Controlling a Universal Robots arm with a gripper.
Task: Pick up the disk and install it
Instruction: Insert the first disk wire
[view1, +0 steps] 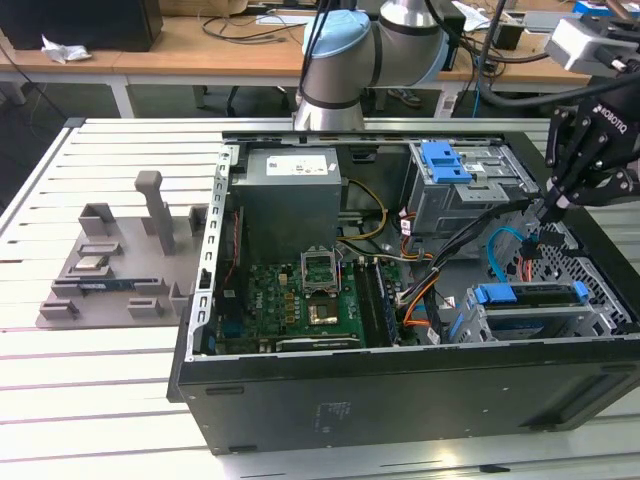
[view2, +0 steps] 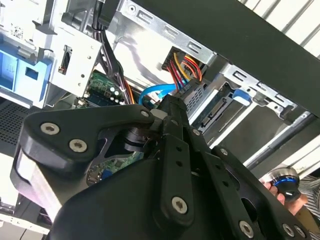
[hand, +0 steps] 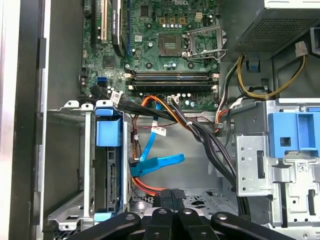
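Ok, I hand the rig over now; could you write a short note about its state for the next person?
Gripper: fingers look shut and hold nothing; it hangs above the cables beside the drive cage.
Disk: in the drive cage, blue rails showing.
Done: disk is placed in the cage.
Left: full seating cannot be confirmed; blue cable lies near, its connection unclear.

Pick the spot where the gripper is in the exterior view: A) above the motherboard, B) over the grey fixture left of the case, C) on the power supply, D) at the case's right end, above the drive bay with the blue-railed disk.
D: the gripper hangs at the case's right end, just above the disk in its bay, far from the motherboard.
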